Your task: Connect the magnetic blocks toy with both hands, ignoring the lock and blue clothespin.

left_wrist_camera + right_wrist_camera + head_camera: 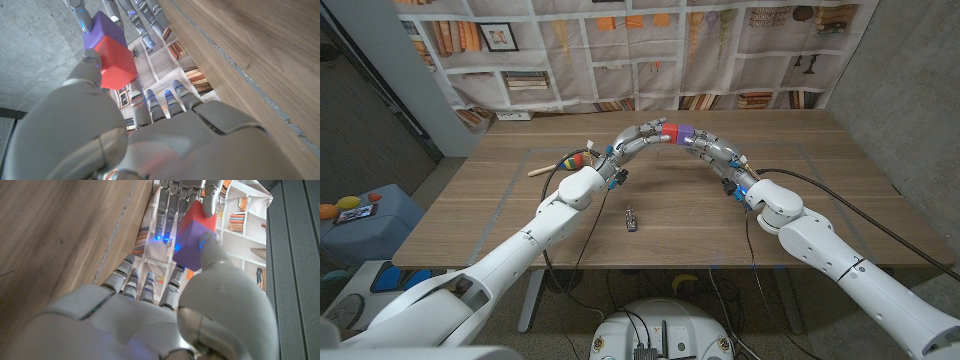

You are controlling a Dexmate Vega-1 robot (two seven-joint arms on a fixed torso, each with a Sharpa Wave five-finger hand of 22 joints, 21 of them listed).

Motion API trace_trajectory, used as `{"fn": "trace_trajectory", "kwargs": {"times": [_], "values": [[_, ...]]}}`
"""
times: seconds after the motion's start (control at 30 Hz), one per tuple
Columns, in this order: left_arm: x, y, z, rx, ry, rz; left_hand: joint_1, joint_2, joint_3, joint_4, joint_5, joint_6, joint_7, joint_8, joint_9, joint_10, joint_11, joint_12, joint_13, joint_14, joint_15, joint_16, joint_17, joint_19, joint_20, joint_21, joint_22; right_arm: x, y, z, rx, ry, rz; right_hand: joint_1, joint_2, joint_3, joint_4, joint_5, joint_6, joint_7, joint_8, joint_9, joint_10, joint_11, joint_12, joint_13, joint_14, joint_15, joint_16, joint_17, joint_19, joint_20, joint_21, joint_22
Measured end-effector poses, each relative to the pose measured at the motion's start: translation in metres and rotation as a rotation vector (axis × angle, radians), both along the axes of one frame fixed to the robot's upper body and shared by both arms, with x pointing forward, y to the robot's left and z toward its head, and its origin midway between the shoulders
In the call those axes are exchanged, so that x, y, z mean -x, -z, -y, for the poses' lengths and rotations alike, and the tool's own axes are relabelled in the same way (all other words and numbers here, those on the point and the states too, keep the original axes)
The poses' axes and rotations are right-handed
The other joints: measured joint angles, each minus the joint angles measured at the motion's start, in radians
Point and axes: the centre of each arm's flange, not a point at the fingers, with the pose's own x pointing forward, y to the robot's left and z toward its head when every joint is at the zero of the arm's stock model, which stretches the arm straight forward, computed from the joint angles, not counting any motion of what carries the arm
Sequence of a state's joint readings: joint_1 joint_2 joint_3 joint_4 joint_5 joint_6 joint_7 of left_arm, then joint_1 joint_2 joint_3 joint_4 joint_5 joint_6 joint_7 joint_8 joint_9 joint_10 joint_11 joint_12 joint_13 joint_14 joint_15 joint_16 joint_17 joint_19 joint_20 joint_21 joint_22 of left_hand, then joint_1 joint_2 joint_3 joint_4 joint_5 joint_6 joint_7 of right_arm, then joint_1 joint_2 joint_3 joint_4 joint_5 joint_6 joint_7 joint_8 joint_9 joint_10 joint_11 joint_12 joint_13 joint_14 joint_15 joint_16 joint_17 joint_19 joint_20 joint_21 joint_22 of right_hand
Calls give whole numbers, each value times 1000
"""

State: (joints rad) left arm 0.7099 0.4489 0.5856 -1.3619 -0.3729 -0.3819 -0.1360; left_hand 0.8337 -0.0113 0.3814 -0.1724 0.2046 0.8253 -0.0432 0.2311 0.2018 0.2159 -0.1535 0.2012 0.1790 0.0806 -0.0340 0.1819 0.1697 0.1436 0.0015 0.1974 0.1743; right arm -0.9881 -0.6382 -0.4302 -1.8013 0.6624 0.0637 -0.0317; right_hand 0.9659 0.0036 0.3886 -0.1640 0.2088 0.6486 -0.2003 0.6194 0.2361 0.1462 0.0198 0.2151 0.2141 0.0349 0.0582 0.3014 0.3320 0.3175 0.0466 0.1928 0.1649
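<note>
A red block [668,131] and a purple block [684,132] sit face to face, joined, in the air above the far middle of the table [520,230]. My left hand [635,140] pinches the red block from its side. My right hand [712,150] pinches the purple one from the other side. In the left wrist view the red block [116,62] sits at my left hand's [150,140] thumb tip, with the purple block [102,30] beyond it. In the right wrist view my right hand [150,320] has its thumb on the purple block [195,242], and the red block [197,215] lies behind.
A small metal lock [631,219] lies on the table nearer the front, below the hands. A colourful toy on a wooden stick [565,162] lies at the left rear. A bookshelf-print backdrop [650,50] hangs behind the table.
</note>
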Motion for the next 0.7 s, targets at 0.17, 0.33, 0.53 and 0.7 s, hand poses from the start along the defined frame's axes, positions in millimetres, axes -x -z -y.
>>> {"fn": "trace_trajectory", "kwargs": {"times": [0.17,0.33,0.53,0.7], "values": [[0,0,0,0,1,1,5,2,0,0,-1,0,0,-1,0,0,0,0,0,0,0,0,0,0,0,0,0,0,0,0,0,-8,-2,0,0,0,0,0,-2,2,0,-2,-4,4,-2,0,-5,5,0,4,0,0,0,0],[0,0,0,0,1,1,5,2,0,0,-1,0,0,0,0,5,-5,0,0,0,0,0,0,5,6,0,0,-1,0,1,-1,-14,-3,3,3,-4,4,0,-15,15,0,-5,-11,11,-2,0,-5,5,-2,5,-9,2,-5,0],[0,0,1,2,2,2,5,3,0,0,-2,0,0,0,1,5,-5,0,0,4,4,0,0,5,6,0,0,-1,1,1,-4,-20,-4,-31,37,-8,0,2,-20,20,-4,-7,-11,11,-2,2,-12,12,-6,5,-9,2,-5,0],[0,0,1,2,3,2,5,3,0,0,-2,0,0,0,1,5,-5,0,0,5,5,0,0,5,6,0,0,-1,1,1,-6,-23,-3,-32,37,-8,0,2,-26,26,-6,-7,-19,12,-2,2,-12,12,-6,5,-9,2,-5,0]]}}
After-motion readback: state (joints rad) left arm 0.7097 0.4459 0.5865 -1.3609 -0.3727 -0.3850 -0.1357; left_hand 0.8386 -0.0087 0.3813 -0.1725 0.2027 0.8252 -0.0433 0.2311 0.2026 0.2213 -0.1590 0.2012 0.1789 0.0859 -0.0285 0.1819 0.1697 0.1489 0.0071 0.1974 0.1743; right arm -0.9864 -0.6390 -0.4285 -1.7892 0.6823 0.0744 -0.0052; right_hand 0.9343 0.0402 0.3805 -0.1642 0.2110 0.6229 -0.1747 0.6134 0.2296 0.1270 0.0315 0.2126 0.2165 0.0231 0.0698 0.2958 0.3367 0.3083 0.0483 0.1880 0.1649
